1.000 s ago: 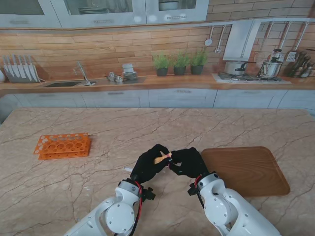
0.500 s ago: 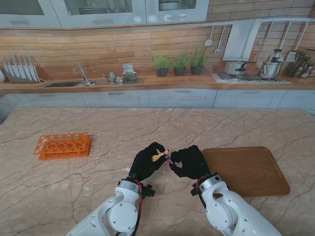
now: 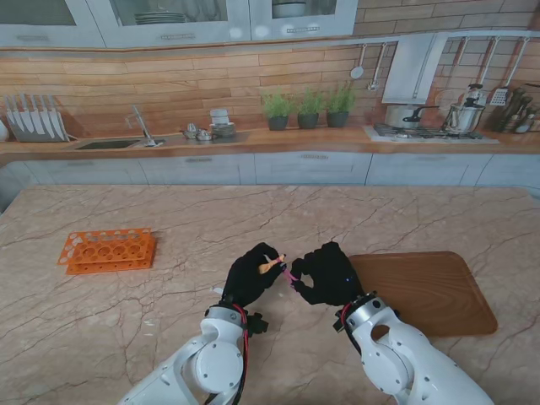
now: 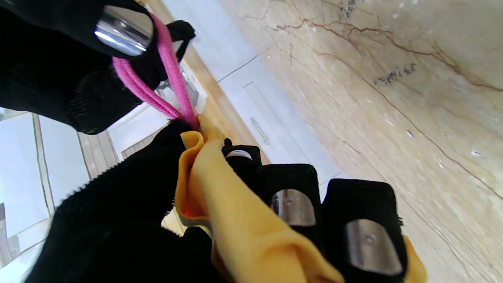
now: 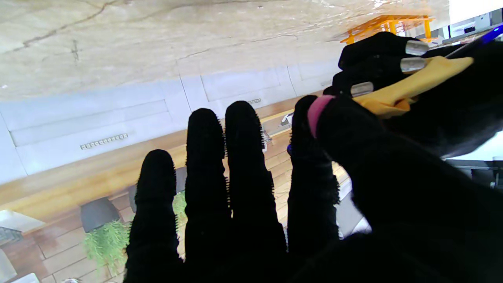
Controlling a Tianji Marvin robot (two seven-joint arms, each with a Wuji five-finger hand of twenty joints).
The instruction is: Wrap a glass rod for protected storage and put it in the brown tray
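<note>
My left hand (image 3: 249, 277) is shut on a yellow cloth roll (image 3: 270, 267) held just above the table in front of me; one end of the glass rod sticks out of the cloth, past my left hand. In the left wrist view the cloth (image 4: 235, 220) bunches between thumb and fingers. A pink elastic band (image 4: 173, 90) runs from the cloth's end to my right hand (image 3: 327, 274), which pinches it between thumb and forefinger. The band (image 5: 316, 110) shows at the right thumb, with the cloth (image 5: 412, 82) beyond it. The brown tray (image 3: 430, 291) lies just right of my right hand.
An orange tube rack (image 3: 107, 250) stands on the marble table at the left, away from both hands. The kitchen counter with sink, plants and stove runs along the far wall.
The hands were pressed together a second ago. My right hand has drawn slightly to the right, opening a small gap and pulling the pink band taut from the cloth's end.
</note>
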